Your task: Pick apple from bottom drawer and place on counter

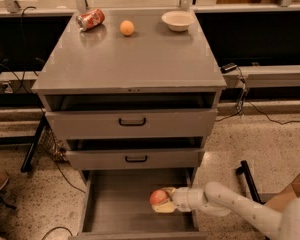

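Observation:
The reddish-pink apple (158,196) is inside the open bottom drawer (117,206), near its right side. My gripper (161,201) reaches into the drawer from the right on the white arm (225,204), and its pale fingers (166,207) are closed around the apple, holding it well above the drawer floor. The grey counter (140,59) is the cabinet's top, well above the gripper.
On the counter's back edge lie a tipped red can (90,20), a small orange fruit (127,27) and a white bowl (177,20). The two upper drawers stand slightly open above the gripper. A black bar (247,176) and a cardboard box (292,191) are on the floor at the right.

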Robot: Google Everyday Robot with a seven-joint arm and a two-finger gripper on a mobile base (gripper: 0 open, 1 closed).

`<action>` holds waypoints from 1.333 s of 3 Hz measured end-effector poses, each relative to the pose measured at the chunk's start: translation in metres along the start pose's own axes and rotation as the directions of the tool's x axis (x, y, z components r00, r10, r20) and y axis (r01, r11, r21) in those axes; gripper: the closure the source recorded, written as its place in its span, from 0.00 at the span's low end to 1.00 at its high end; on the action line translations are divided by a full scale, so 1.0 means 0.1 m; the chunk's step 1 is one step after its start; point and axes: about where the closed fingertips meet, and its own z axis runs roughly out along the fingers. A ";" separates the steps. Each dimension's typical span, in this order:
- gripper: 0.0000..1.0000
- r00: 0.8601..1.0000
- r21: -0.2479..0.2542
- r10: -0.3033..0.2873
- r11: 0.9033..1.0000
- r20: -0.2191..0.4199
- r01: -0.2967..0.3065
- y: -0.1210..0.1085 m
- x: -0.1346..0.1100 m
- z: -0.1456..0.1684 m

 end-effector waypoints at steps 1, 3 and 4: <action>1.00 0.990 -0.037 -0.107 0.993 0.091 0.111 0.29 -0.47 -0.83; 1.00 0.942 -0.001 -0.312 0.949 0.126 0.315 0.44 -1.61 -2.19; 1.00 0.942 -0.001 -0.312 0.949 0.126 0.315 0.44 -1.61 -2.19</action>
